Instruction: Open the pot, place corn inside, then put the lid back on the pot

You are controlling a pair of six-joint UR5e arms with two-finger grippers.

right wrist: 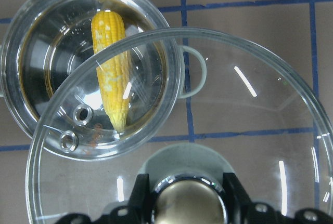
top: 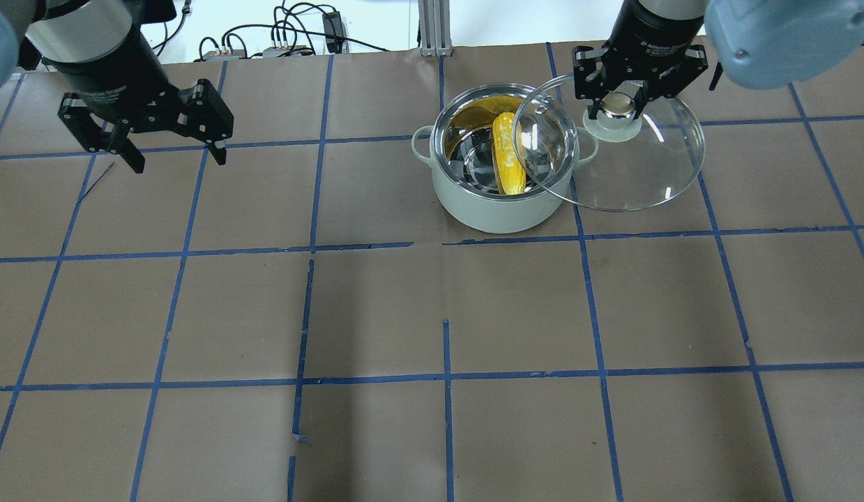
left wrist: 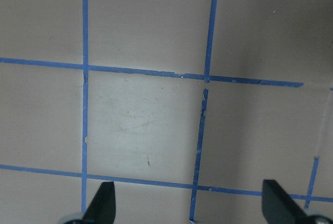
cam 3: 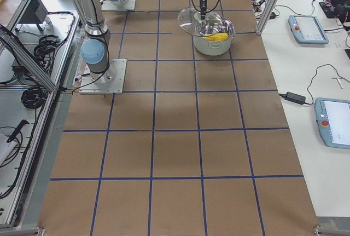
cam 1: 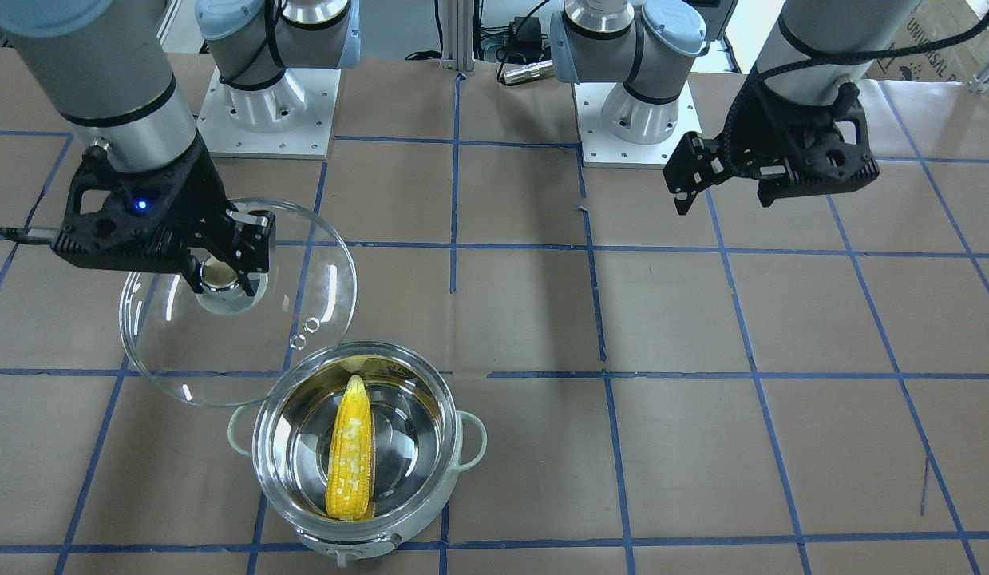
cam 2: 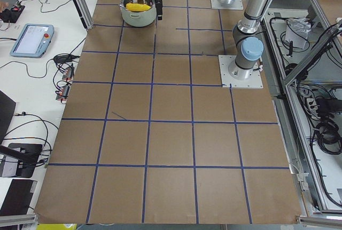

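The steel pot stands open at the far middle of the table, with the yellow corn lying inside it. They also show in the front view: pot, corn. My right gripper is shut on the knob of the clear glass lid and holds it in the air beside the pot, its edge overlapping the pot's rim. The right wrist view shows lid, corn and pot below. My left gripper is open and empty, far to the left above the table.
Brown paper with blue tape grid lines covers the table. The two arm bases stand at the robot's side. Cables and devices lie beyond the far edge. Tablets sit on side benches.
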